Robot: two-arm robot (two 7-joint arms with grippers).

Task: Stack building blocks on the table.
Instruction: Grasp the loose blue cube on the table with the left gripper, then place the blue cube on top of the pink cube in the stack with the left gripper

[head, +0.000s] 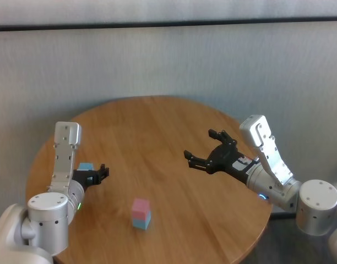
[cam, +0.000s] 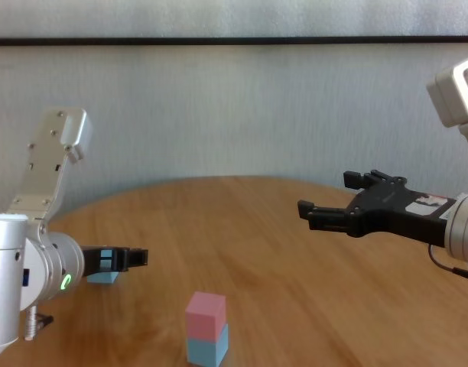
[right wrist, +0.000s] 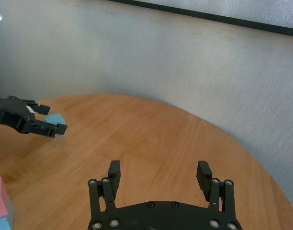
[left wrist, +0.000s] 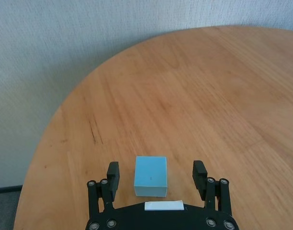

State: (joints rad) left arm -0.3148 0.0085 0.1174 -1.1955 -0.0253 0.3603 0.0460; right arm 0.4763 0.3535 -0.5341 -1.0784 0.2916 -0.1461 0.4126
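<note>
Wood grain in a warm brown covers the round table (head: 157, 165), and you have broad bare top across its middle and far side, running out to a curved rim against a pale textured wall (head: 168, 60).

Your right gripper (head: 203, 148) hovers above the right half of the table with its black fingers spread wide and nothing between them, well apart from every block. Your left gripper (left wrist: 157, 178) sits low over the left side, not far from the rim. Its fingers are spread too, one on either side of a light blue block (left wrist: 151, 176), with a visible gap on each side, so it is not yet gripping. That cube is matte and plain, resting flat on the wood.

Near the front edge, between the two arms, you have a pink block (head: 140, 208) sitting squarely on a second light blue block (head: 141, 221). Both are the same plain matte cube shape, and neither gripper is close to that pair.
</note>
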